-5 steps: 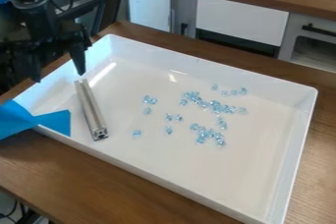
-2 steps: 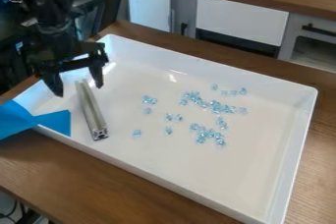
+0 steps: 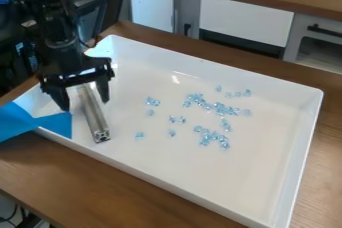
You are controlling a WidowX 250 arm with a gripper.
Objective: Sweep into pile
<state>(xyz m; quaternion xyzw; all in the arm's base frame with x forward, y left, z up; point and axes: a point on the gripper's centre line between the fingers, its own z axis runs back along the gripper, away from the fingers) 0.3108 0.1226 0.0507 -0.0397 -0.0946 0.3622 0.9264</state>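
Silvery metal, the bar (image 3: 96,117) lies in the tray (image 3: 304,137) below the claw (image 3: 85,104), which gapes wide and empty; likely rigid and light, the bar wants pinching across its far half; loose beads (image 3: 218,106) may skitter

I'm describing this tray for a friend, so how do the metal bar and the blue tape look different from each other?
The metal bar is straight and silvery; the blue tape is flat and bright blue. The bar lies wholly inside the tray, while the tape hangs over its edge.
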